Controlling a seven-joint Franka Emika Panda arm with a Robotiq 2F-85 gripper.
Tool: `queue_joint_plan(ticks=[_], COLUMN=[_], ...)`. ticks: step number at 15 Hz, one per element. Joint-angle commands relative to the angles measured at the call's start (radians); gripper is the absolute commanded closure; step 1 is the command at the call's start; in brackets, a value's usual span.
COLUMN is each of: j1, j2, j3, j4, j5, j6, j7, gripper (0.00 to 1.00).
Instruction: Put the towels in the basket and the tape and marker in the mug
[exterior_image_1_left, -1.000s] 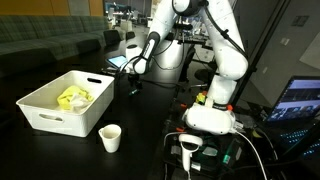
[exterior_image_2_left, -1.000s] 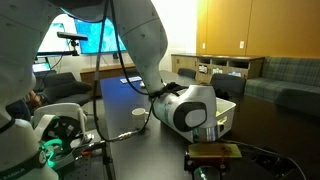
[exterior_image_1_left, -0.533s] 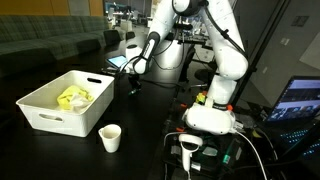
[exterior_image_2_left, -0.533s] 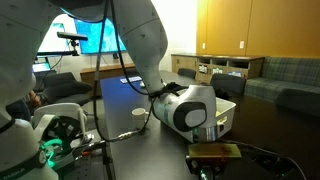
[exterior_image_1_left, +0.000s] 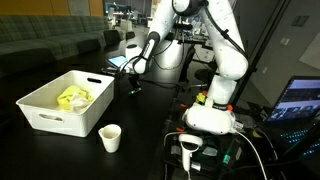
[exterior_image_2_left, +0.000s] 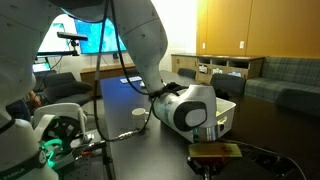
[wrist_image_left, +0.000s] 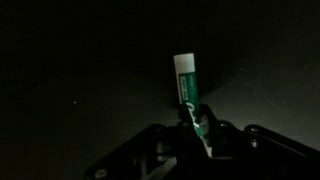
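The end effector (wrist_image_left: 197, 126) is low on the dark surface (exterior_image_1_left: 150, 112), fingers almost closed on one end of the marker (wrist_image_left: 186, 80), probably to carry it to the mug (exterior_image_1_left: 110, 137) near the basket (exterior_image_1_left: 40, 112).

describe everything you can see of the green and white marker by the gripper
The green and white marker is a slim, smooth, plastic-looking cylinder: a white end farthest from the camera, then a green barrel with pale lettering too blurred to read. In the wrist view it points up, leaning slightly left, over the dark tabletop. Its near end is hidden between the fingers of the gripper, which look closed on it. Whether it touches the tabletop cannot be told.
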Motion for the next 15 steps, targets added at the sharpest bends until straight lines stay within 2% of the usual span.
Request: queue_joint_plan(ticks=[1,9,15], j1=[0.013,-0.001,-0.119], j2=[0.006,-0.005,-0.082], j3=[-0.012,0.007,0.115], j4=[0.016,0.012,-0.033], j5=[-0.024,0.002,0.138], j6=[-0.005,-0.018,-0.088], j7=[-0.003,-0.008,-0.1], gripper=[0.85,0.9,0.89])
